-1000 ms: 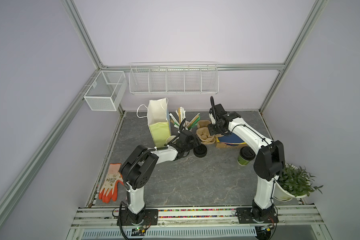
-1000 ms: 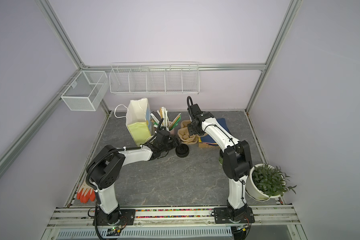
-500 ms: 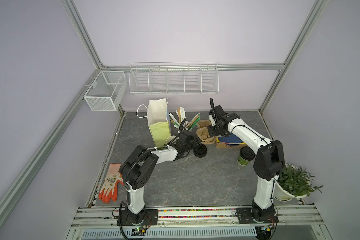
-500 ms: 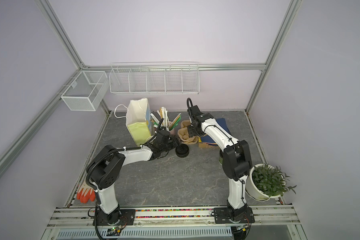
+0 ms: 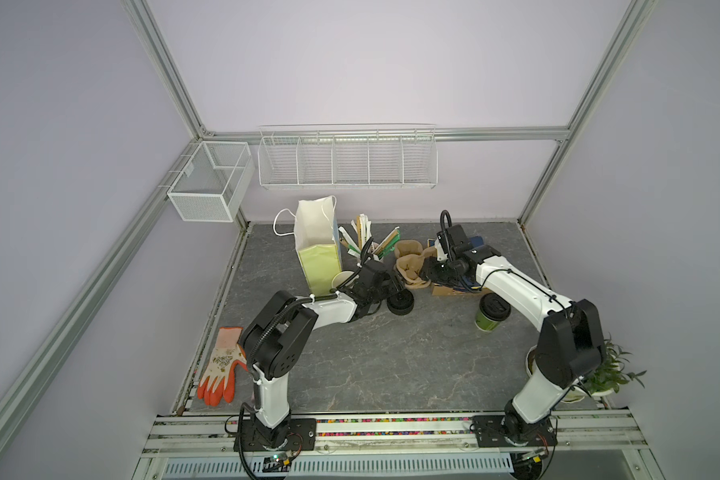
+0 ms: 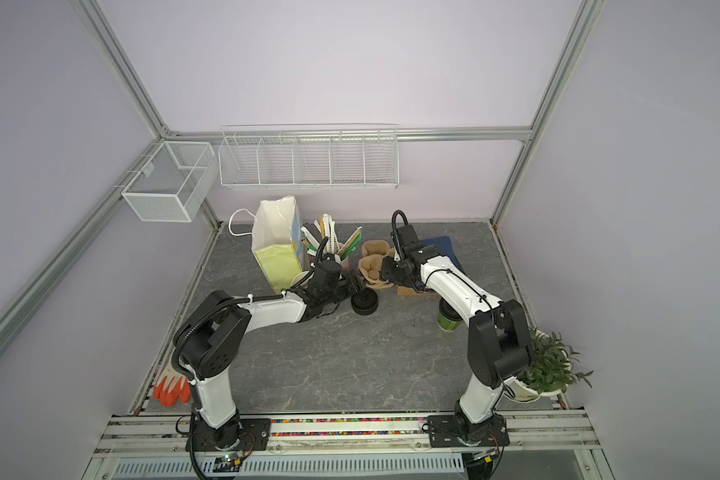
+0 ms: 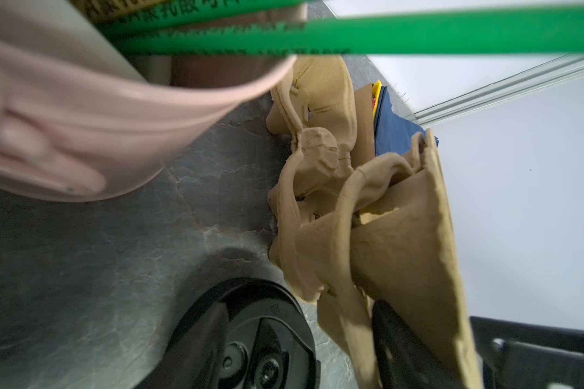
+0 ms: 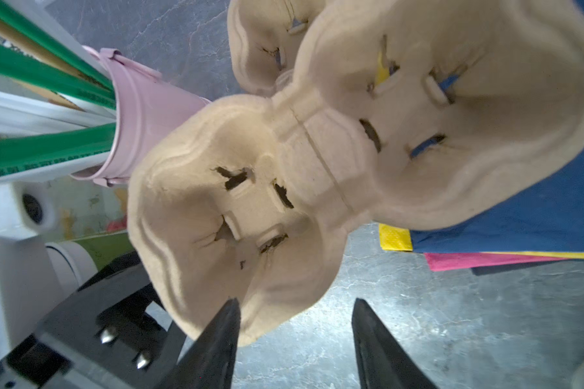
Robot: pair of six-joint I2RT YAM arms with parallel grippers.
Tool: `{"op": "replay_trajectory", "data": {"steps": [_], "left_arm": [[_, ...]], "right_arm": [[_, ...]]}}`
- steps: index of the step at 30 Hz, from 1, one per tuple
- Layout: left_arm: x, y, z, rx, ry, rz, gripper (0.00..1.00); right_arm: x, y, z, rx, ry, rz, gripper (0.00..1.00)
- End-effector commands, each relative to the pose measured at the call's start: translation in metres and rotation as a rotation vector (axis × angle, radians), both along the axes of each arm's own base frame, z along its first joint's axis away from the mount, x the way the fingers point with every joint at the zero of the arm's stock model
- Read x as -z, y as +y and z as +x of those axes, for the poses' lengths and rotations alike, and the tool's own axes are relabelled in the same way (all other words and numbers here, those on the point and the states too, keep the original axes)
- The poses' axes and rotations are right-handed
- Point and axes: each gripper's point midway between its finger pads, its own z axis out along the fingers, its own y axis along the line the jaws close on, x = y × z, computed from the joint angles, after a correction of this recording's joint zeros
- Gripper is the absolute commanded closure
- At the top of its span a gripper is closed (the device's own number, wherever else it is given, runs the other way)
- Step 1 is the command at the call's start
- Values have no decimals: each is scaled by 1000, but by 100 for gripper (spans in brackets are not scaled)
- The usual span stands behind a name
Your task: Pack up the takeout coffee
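Looking down from the top views, the takeout coffee point(image 5: 489, 319) is sitting upright on the grey counter point(image 5: 371, 374) over on the right side. It's the green cup with its black lid on, tucked just beside the right arm and well apart from the paper bag point(image 5: 317, 249). Both tools are hanging well away from it.

Both arms are reaching toward the back middle, where the brown pulp cup carrier point(image 5: 408, 262) is lying. The right tool point(image 8: 294, 303) is hovering at the carrier's rim with its jaws spread wide. In the right wrist view one finger point(image 8: 216, 347) is overlapping the edge of the nearest cup pocket and the other is hanging over bare counter, so it's not pinching anything. The left tool point(image 7: 300, 304) is spread too. One finger point(image 7: 209, 336) is showing over the stack of black lids point(image 7: 260, 336) and the other is sitting close against the carrier's side, but I can't tell whether it's actually touching.

In the right wrist view one end of the carrier is showing in front of a pile of blue, yellow and pink napkins point(image 8: 520, 219). Just beside the carrier a pink cup point(image 8: 149, 107) is holding green and white wrapped sticks. A stack of lidless cups point(image 5: 344, 277) is standing between the bag and the left tool. An orange work glove point(image 5: 221, 365) is lying by the left wall, and a potted plant point(image 5: 605, 370) is sitting in the front right corner.
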Motion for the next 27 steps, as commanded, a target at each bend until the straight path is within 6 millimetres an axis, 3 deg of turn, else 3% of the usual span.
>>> {"op": "replay_trajectory", "data": {"steps": [1,12,27], "left_arm": [[-9,-3,-1,-1,-12,-35,31],[-5,-5,-2,1,-7,-40,31],[-6,-9,-2,3,0,-62,31]], "right_arm": [[-27,20,8,77,-38,203,45],[-30,-4,-4,276,-42,261,48],[0,14,-17,418,55,461,46]]}}
